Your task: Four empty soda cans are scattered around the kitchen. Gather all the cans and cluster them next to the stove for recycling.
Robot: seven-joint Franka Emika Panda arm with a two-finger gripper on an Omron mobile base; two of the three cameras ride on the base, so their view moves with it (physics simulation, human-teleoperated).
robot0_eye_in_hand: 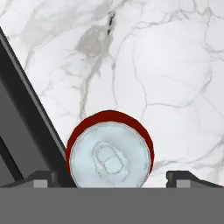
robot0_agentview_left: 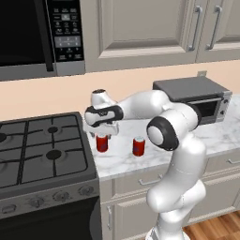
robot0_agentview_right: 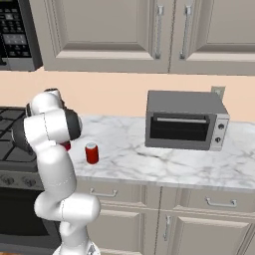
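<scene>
Red soda can point(robot0_eye_in_hand: 110, 151) upright on marble counter point(robot0_eye_in_hand: 166, 65) (silver top up), stove point(robot0_eye_in_hand: 19, 118) edge beside it.

marble counter point(robot0_agentview_left: 220, 133), two red cans point(robot0_agentview_left: 102, 142), toaster oven point(robot0_agentview_left: 197, 101)

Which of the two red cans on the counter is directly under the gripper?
The can next to the stove: the red can beneath the gripper. The other red can stands apart, toward the toaster oven.
</scene>
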